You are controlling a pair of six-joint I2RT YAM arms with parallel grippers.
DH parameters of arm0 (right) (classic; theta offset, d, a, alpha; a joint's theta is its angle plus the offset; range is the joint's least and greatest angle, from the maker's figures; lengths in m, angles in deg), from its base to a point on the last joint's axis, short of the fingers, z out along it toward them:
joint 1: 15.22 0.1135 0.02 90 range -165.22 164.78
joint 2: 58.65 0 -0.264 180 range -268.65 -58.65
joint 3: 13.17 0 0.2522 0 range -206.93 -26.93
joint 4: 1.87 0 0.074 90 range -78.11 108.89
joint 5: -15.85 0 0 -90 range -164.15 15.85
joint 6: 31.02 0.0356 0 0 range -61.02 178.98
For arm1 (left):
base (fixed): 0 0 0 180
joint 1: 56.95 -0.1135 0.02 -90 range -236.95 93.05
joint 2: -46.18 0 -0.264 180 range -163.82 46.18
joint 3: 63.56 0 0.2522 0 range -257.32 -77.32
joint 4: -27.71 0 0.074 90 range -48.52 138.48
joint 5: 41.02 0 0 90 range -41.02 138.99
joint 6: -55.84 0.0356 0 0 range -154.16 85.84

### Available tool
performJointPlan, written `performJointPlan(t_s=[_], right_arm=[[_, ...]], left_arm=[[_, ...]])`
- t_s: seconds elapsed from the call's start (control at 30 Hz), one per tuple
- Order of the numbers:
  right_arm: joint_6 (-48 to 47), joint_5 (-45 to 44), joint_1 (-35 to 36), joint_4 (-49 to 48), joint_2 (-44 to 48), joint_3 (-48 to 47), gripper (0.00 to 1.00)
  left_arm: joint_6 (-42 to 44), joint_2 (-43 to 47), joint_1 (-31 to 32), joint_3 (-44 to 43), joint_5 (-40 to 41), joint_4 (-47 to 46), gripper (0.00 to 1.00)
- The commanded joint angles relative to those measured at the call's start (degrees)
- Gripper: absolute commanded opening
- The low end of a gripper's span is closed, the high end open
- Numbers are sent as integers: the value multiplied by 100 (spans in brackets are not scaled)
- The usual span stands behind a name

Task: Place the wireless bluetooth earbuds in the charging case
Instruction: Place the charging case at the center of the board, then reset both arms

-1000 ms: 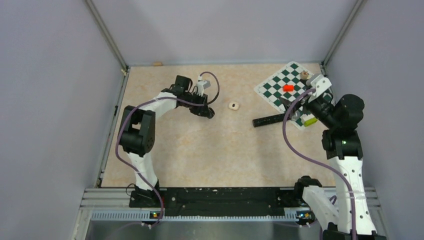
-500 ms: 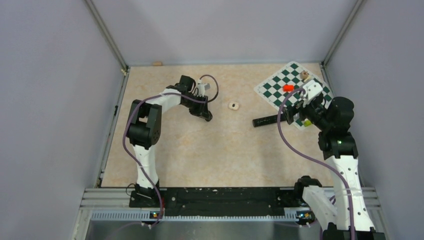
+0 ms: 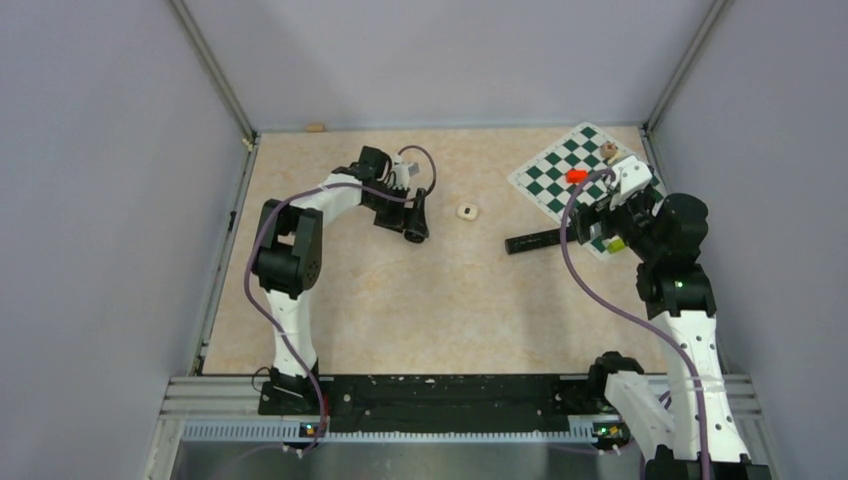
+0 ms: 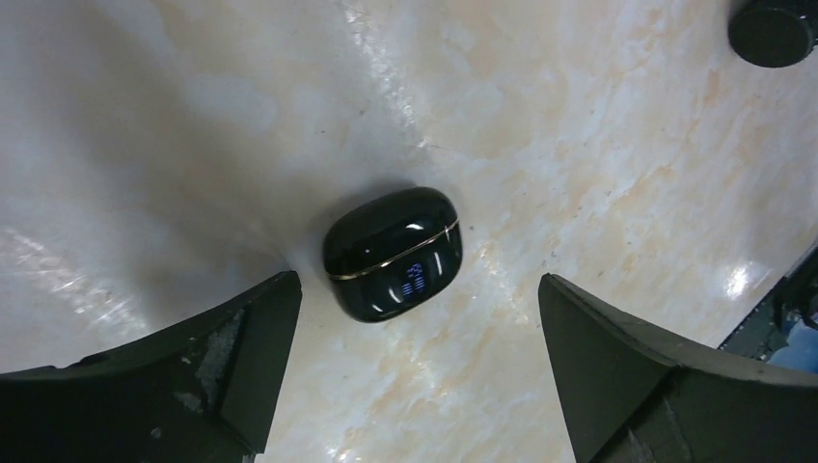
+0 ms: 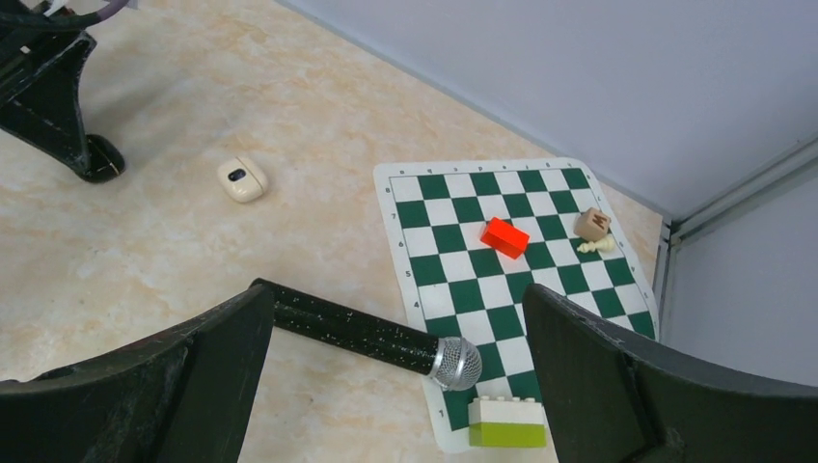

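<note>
The charging case (image 4: 393, 253) is a glossy black rounded box with a thin gold seam and a small blue light. It lies with its lid shut on the marbled tabletop. My left gripper (image 4: 417, 289) (image 3: 417, 215) hangs just above it, open, one finger on each side and neither touching it. The earbuds are out of view in every frame. My right gripper (image 5: 395, 294) (image 3: 600, 215) stands open at the right, over the microphone, with nothing between its fingers.
A black microphone (image 5: 357, 331) (image 3: 540, 240) lies partly on a green-and-white chess mat (image 5: 453, 251). A red block (image 5: 504, 236), a wooden cube (image 5: 591, 223) and a white-and-green brick (image 5: 506, 424) sit on the mat. A cream lump (image 5: 241, 179) (image 3: 466, 211) lies between the arms.
My left gripper has gone from shut to open above the case. My right gripper moved slightly lower and stayed open.
</note>
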Motion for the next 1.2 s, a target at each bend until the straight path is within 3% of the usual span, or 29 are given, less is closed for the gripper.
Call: performJointPlan(t_s=[0.0,0.33,0.43,0.57,0.7,0.9,1.0,1.17], right_arm=[[531,-506,-20,-322,-16,-107,99],[1228,-1254,-20,-49,211,-1289,99],[1545,-1263,-20,-18,248,-1648,99],[1782,-957,-20,273,416,-2053,99],[1765,-890,-11,389,516,-2283,99],[1778,-1163,-16,472,1000,-1889,99],[1655,-1296,-11,397,1043,-1648,99],[1690,-1577,-11,96,1040,-1416,99]], left_arm=[[476,482,-211,91,529,187,99],[1060,2732,-1479,640,412,142,99],[1140,3841,-1797,850,381,-56,99],[712,5613,-1855,1680,1235,-1109,99],[654,7195,-1873,2216,1421,-1465,99],[888,7685,-2039,2028,1388,-683,99],[744,7789,-2083,2252,1631,-975,99],[729,7876,-2190,2432,965,-979,99]])
